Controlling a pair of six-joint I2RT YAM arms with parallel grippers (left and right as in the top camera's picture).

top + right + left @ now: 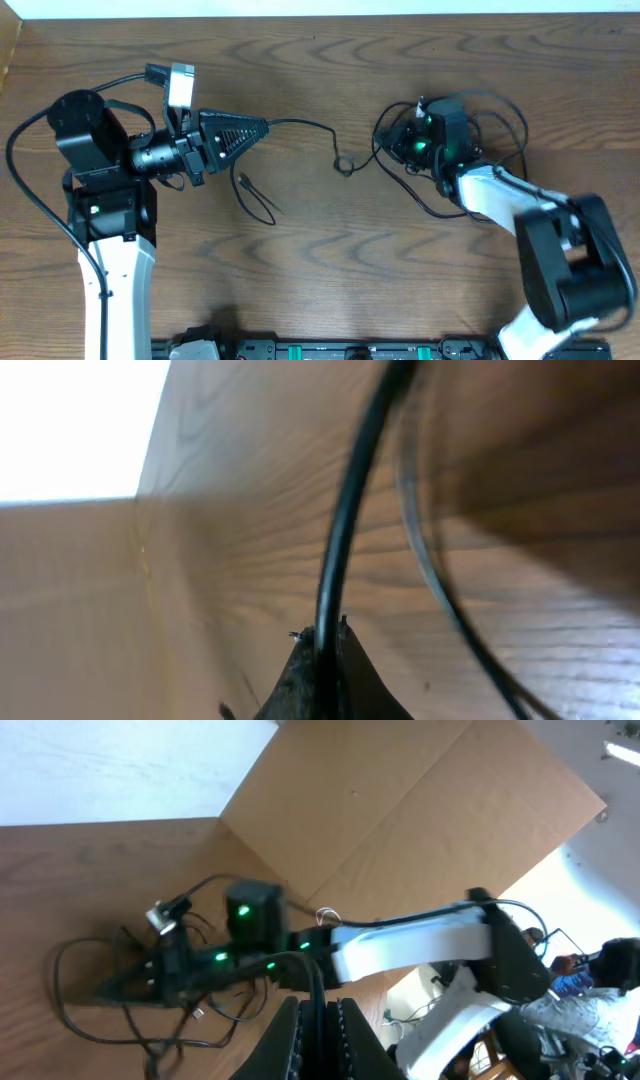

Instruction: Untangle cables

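Note:
A black cable runs from my left gripper rightward through a small loop into a tangle of black cables around my right gripper. In the left wrist view the left gripper is shut on that cable, and the tangle lies on the wood beneath the right arm. The right wrist view shows the right gripper shut on a black cable that rises steeply from its tips. A thinner cable curves beside it.
A loose cable end with a small plug lies on the wooden table just below the left gripper. A black rail with green connectors lines the front edge. Brown cardboard stands beyond the table.

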